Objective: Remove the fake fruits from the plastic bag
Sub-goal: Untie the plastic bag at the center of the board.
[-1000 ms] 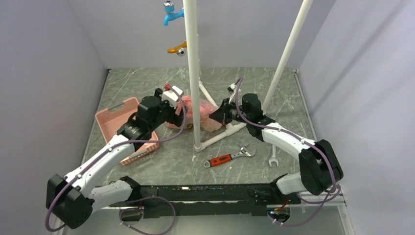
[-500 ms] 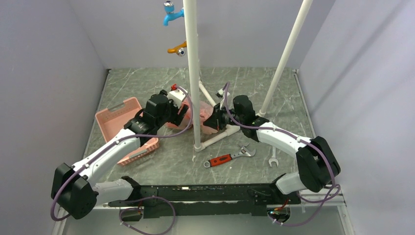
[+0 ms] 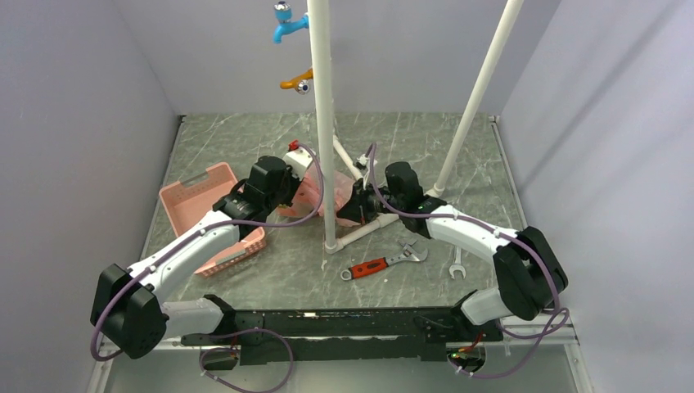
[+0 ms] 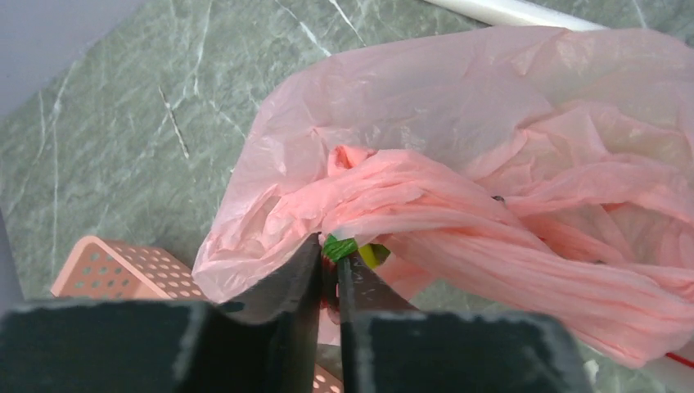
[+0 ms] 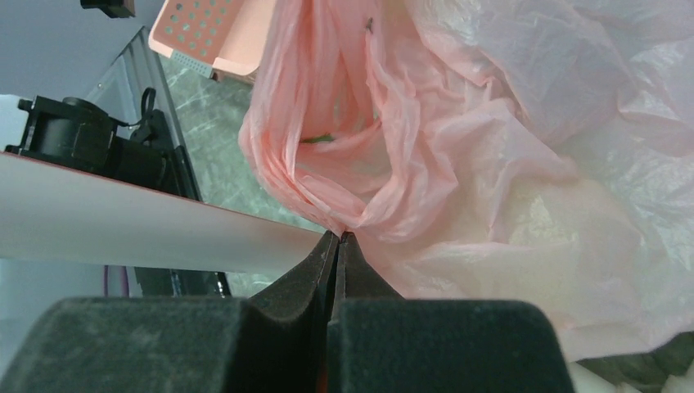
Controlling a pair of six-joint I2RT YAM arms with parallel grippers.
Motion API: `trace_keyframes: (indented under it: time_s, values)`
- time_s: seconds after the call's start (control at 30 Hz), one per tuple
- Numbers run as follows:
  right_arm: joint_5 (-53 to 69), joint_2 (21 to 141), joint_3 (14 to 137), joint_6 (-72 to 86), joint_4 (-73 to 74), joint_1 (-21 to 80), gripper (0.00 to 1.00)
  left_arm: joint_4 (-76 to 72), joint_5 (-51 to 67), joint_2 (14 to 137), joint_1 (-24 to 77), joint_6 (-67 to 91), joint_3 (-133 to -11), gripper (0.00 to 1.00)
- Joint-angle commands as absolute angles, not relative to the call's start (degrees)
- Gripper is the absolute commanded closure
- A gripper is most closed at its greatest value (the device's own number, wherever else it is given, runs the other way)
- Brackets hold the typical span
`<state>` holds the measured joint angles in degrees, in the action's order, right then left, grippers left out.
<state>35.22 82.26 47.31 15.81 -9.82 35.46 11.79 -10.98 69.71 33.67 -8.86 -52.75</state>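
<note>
Changes: left gripper (image 4: 329, 252) has moved in against the bag (image 4: 458, 123), its jaws drawn from wide down to a narrow slit; right gripper (image 5: 337, 239) has shifted left toward the pole (image 3: 323, 123), taking its side of the bag along.

Left gripper: tips set at a bunched fold of the bag; a green and yellow-green bit of fruit (image 4: 373, 255) shows right at the tips. Whether the jaws actually clamp it cannot be told.

Right gripper: fully closed, pinching a gathered pleat of the bag just beside the pole.

Bag: pink, crinkled, held up off the table (image 3: 245, 139) beside the pole, stretched between the two grippers.

Fruit: inside the bag, mostly hidden by plastic; a sliver of green also shows in the right wrist view, deep in the folds.

Basket (image 4: 123, 270): pink, perforated, on the table left of the bag, under the left arm.

Wrench (image 3: 380, 264): red handle, near side of the pole, well apart from the bag
</note>
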Motion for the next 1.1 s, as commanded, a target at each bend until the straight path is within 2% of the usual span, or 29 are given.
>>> trace_keyframes:
  time_s: [0.0, 0.07, 0.33, 0.47, 0.57, 0.77, 0.93, 1.0, 1.07]
  values:
    - [30.78, 79.79, 46.54, 14.18, -10.47, 35.59, 1.0, 11.53, -16.49, 69.59, 33.89, -9.17, -55.48, 0.96]
    - [27.3, 78.16, 45.41, 15.2, -11.16, 35.17, 1.0, 11.13, -18.35, 68.64, 33.93, -8.94, -54.98, 1.0]
    - [12.83, 68.82, 36.17, 26.22, -18.46, 29.99, 1.0, 7.49, -26.21, 64.86, 33.73, -7.27, -51.88, 1.0]
    - [8.76, 65.97, 32.62, 33.45, -17.78, 26.82, 1.0, 5.55, -24.56, 63.46, 33.68, -7.4, -50.46, 1.0]
    - [10.41, 65.5, 32.25, 35.57, -16.3, 26.93, 1.0, 5.36, -21.58, 62.88, 33.74, -7.24, -50.35, 1.0]
    - [11.3, 65.35, 34.96, 32.77, -10.55, 26.92, 0.78, 5.28, -16.94, 62.97, 33.74, -7.31, -50.44, 1.0]
    - [15.45, 66.66, 44.28, 26.06, -2.79, 27.0, 0.41, 4.88, -16.56, 62.33, 33.74, -7.1, -49.96, 1.0]
    - [14.32, 68.11, 50.17, 25.53, 3.84, 27.81, 0.34, 4.94, -16.13, 62.59, 33.73, -7.0, -50.07, 1.0]
    - [7.62, 68.86, 54.57, 26.69, 7.08, 30.7, 0.3, 5.3, -15.19, 63.09, 33.75, -6.96, -50.43, 1.0]
